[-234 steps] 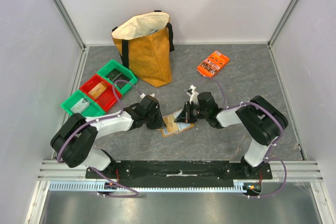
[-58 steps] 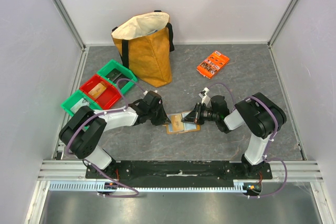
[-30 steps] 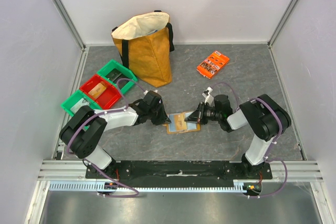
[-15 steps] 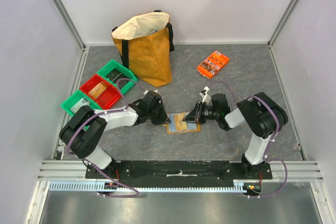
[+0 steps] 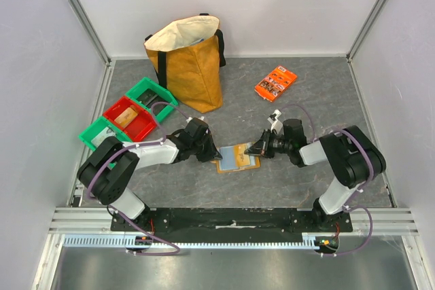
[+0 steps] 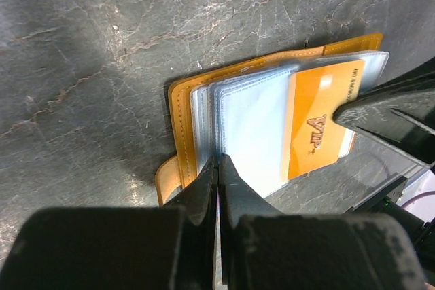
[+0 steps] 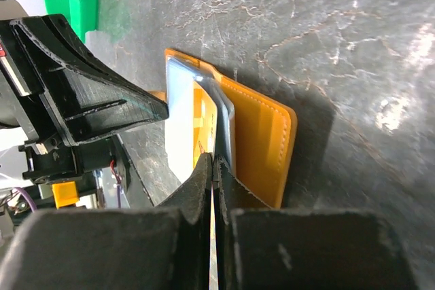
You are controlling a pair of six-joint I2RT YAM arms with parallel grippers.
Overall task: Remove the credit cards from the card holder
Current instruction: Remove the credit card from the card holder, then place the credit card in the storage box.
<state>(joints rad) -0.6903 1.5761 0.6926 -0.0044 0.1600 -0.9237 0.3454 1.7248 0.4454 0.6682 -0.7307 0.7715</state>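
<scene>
**Card holder** [image 5: 237, 157]. Lies open on the bench [image 5: 319, 100] between the two arms. The tan cover is down and the pale blue pockets [image 6: 248, 123] are fanned upward.

**Orange card** [image 6: 319, 120]. Marked "VIP" and lodged in a clear pocket, with its outer end toward the right arm. Not yet free. You cannot make out any other cards behind the leaves.

**Left gripper** [image 6: 217, 164]. Fingers are pressed together on the holder's nearest edge. This is your anchor.

**Right gripper** [image 7: 212, 166]. Fingers are drawn together on the card's outer end. Whether a pocket leaf is pinched along with the card cannot be told.

**Step in hand** (a judgement). Drawing the orange card out of its pocket.

**Handling notes.**
- Pull the right gripper straight away from the left, along the card's short side and low to the bench.
- A lifting or twisting pull would likely bind the card in the pocket mouth.
- Hold the left clamp firm so the holder does not slide after the card.
- If the whole holder trails along, assume a leaf is caught, then release and re-grip on the card alone.
- Go slowly, because thin plastic slips from a shallow pinch.

**Tote bag** [image 5: 190, 66], **orange packet** [image 5: 275, 83], **bins** [image 5: 128, 117]. Well apart at the back and left, with no part in this step.
</scene>
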